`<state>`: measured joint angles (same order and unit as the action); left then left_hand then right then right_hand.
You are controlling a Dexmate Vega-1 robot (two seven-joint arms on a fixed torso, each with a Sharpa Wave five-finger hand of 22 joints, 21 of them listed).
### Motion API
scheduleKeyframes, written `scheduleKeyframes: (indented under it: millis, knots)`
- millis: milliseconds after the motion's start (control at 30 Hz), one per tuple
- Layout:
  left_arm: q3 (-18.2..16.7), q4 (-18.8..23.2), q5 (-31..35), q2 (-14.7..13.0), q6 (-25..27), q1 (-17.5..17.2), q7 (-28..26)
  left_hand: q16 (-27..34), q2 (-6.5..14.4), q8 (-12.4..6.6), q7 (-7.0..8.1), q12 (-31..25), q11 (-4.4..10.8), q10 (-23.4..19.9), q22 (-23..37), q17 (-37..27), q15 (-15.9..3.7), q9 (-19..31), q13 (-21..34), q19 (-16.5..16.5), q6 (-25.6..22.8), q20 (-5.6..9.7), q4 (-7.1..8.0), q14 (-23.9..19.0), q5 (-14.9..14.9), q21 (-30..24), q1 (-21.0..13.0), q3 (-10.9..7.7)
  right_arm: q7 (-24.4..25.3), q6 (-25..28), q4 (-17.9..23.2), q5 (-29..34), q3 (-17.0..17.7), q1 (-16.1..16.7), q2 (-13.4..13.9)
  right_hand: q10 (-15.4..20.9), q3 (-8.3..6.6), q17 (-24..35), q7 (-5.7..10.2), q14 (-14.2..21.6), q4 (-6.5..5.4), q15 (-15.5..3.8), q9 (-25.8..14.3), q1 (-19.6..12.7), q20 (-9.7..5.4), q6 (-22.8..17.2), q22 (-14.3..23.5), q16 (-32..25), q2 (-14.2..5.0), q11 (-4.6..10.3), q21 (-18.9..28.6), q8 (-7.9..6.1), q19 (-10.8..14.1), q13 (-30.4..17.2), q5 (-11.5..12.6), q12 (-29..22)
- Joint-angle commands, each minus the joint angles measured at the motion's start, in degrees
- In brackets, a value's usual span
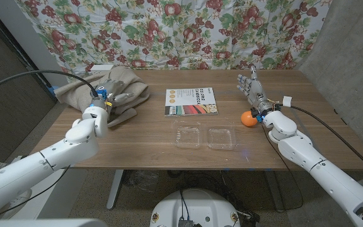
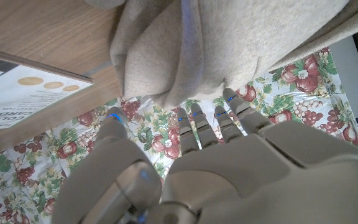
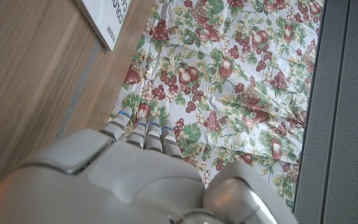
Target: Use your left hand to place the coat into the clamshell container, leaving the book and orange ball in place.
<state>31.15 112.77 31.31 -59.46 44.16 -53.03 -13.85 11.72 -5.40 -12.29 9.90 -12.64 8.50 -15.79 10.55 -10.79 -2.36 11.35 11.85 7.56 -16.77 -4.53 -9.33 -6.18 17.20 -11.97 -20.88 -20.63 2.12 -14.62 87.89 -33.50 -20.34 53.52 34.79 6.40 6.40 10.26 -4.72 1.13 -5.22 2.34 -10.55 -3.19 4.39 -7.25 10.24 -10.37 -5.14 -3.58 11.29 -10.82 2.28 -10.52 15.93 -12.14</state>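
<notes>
The coat, beige and crumpled, lies at the far left corner of the table. The left hand is at the coat's near edge, its fingers held open above the fabric; in the left wrist view the fingers are extended side by side with the tips free in the air, the thumb set apart, and no fold is enclosed between them. The hand has no hold on the coat.

The clamshell container, clear plastic, lies open in two halves near the middle of the table's near edge. The book lies flat just beyond it, toward the table's centre.

The orange ball sits toward the right edge of the table. The right hand stands upright just beside and behind the ball, fingers straight and slightly apart, holding nothing.

A floral cloth hangs behind the far edge.
</notes>
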Motion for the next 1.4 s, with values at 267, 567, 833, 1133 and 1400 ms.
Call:
scheduleKeyframes:
  millis: [267, 567, 833, 1133, 1400]
  knots:
    - [2.8, -1.1, 3.5, -0.1, 0.8, 2.9, 4.0, -0.3, 0.1, 0.09, 0.35, 0.1, 0.2, -0.2, 0.1, -0.2, -2.58, 0.3, 0.2, 0.3, 0.3, 0.26, -0.13, -0.1, 0.6, 0.0, -1.5, -0.76, -1.6, -0.4, -1.4, -0.9, -0.1, -0.6, -0.3, 0.0, -0.16, 0.2, 0.03, -0.2, -0.26, -0.36, 0.0, 0.1, 0.28, 0.0, 0.2, -0.3, -0.01, -0.03, 0.0, 0.09, -0.1, -0.2, 0.0, -0.1]
    - [4.4, -0.9, 6.9, -1.4, 0.8, 4.3, 7.2, -0.3, 0.2, -0.35, 0.58, 0.0, 0.47, -0.5, 0.0, -0.1, -2.63, 0.3, 0.3, 0.5, -0.8, 0.32, -0.27, -0.1, 0.9, 0.0, -2.4, -1.17, -1.7, -0.7, -1.8, -1.0, 0.0, -0.7, -0.4, 0.0, -0.18, 0.2, 0.02, -0.2, -0.27, -0.29, 0.0, 0.1, 0.32, 0.0, 0.2, -0.3, -0.02, -0.01, 0.0, 0.05, -0.1, -0.2, 0.0, -0.1]
    - [3.8, -0.6, 8.5, -2.4, 0.3, 4.1, 8.6, -0.3, 0.2, -0.48, 0.63, -0.1, 0.54, -0.6, 0.0, -0.1, -2.78, 0.4, 0.3, 0.6, -1.2, 0.58, -0.33, -0.1, 1.0, 0.0, -3.1, -1.46, -1.5, -0.7, -1.7, -1.1, 0.1, -0.4, -0.3, 0.1, -0.2, 0.2, 0.01, -0.2, -0.28, -0.38, 0.0, 0.2, 0.32, -0.1, 0.2, -0.3, -0.03, 0.0, 0.0, 0.0, -0.1, -0.2, 0.0, -0.2]
    - [2.6, -0.5, 10.0, -3.1, 0.8, 3.1, 8.7, -0.3, 0.1, -0.46, 0.64, 0.0, 0.52, -0.5, 0.0, -0.1, -2.74, 0.4, 0.3, 0.6, -1.2, 0.61, -0.36, -0.1, 1.2, 0.0, -3.6, -1.67, -1.7, -0.6, -1.5, -1.1, 0.0, -0.4, -0.2, 0.0, -0.21, 0.2, 0.03, -0.1, -0.28, -0.42, 0.0, 0.2, 0.34, 0.0, 0.2, -0.3, -0.04, 0.08, 0.0, 0.0, -0.1, -0.2, 0.0, -0.2]
    - [1.7, -0.6, 10.3, -4.3, -0.8, 2.5, 9.5, -0.3, 0.1, -0.52, 0.69, -0.2, 0.57, -0.9, 0.0, -0.1, -2.78, 0.4, 0.3, 0.8, -1.4, 0.65, -0.36, -0.3, 1.2, 0.0, -4.0, -1.8, -1.5, -0.6, -0.3, -0.9, 0.1, -0.1, 0.1, 0.1, -0.24, 0.2, 0.08, -0.1, -0.29, -0.34, 0.0, 0.2, 0.3, 0.0, 0.2, -0.3, -0.07, -0.14, 0.1, -0.02, -0.1, -0.2, 0.0, -0.2]
